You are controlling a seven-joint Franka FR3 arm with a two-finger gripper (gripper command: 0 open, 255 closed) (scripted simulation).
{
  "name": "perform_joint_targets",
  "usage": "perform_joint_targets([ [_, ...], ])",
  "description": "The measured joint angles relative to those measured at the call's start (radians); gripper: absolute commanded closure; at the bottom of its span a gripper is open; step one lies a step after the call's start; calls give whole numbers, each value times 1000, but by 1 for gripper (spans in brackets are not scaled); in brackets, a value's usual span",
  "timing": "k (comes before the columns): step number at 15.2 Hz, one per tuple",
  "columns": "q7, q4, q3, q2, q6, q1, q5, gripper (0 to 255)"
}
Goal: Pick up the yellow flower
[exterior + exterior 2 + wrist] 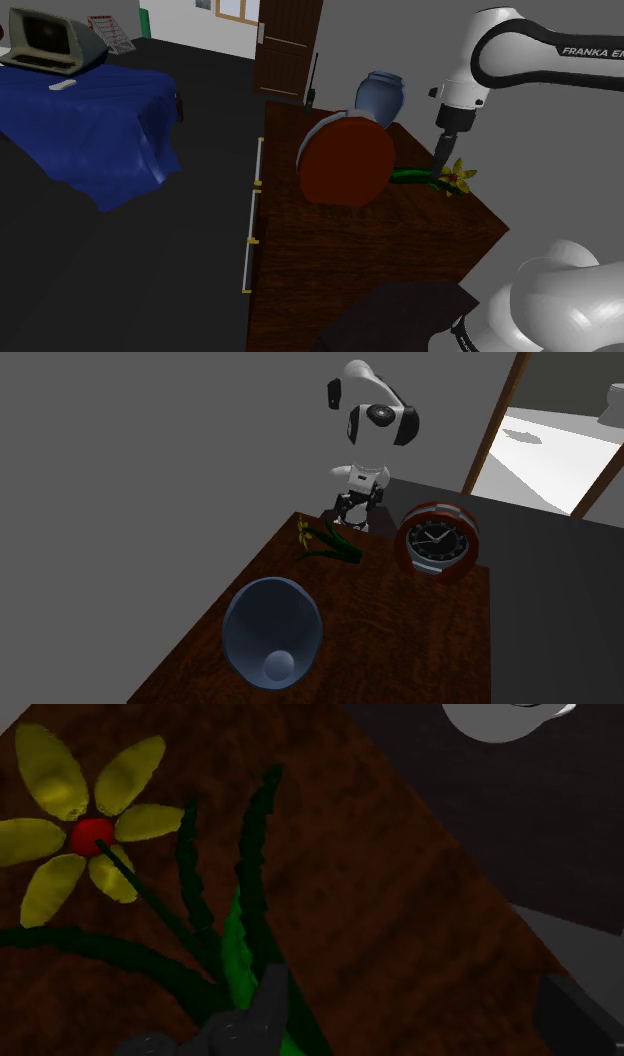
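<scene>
Item under task: a yellow-petalled flower [92, 832] with a red centre, a thin dark stem and long green leaves, lying flat on the dark brown wood-grained cabinet top [400, 250]. Reference landmark: the round red-cased clock [437, 540] with a dark dial, standing upright on the same top. The flower lies apart from the clock, on the shoulder view's right of it and the second exterior view's left of it, with its leaves toward the clock and its head away from it. A rounded blue vase [378, 95] stands beyond the clock in the shoulder view and plays no part. The all-black gripper [440, 165] hangs pointing down, low over the leafy end of the stem, on the flower's side of the clock and apart from the clock. In the wrist view it overlaps the green leaves, but contact is not confirmed. Whether it stands apart or is clamped on the stem cannot be told from these views. Assessment: the step in hand is the grasp itself, since the tool is at the stem and the flower is not yet lifted. The next move calls for a firm closing square across the stem where the leaves bunch, then a straight rise away from the top. The stem looks thin and offers little to grip, so a slip is the likely fault
</scene>
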Motion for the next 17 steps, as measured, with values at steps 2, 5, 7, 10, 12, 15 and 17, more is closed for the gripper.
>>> perform_joint_targets([
  [2,-93,11,-45,47,49,6,-43,0],
  [5,-218,46,-96,123,111,22,-86,0],
  [7,-258,58,-113,159,143,30,-97,0],
  [10,-268,33,-123,173,185,30,-104,0],
  [12,-266,14,-128,183,214,30,-106,0],
  [15,-263,-15,-133,188,248,29,-111,255],
  [17,-263,-17,-133,188,251,29,-111,255],
])
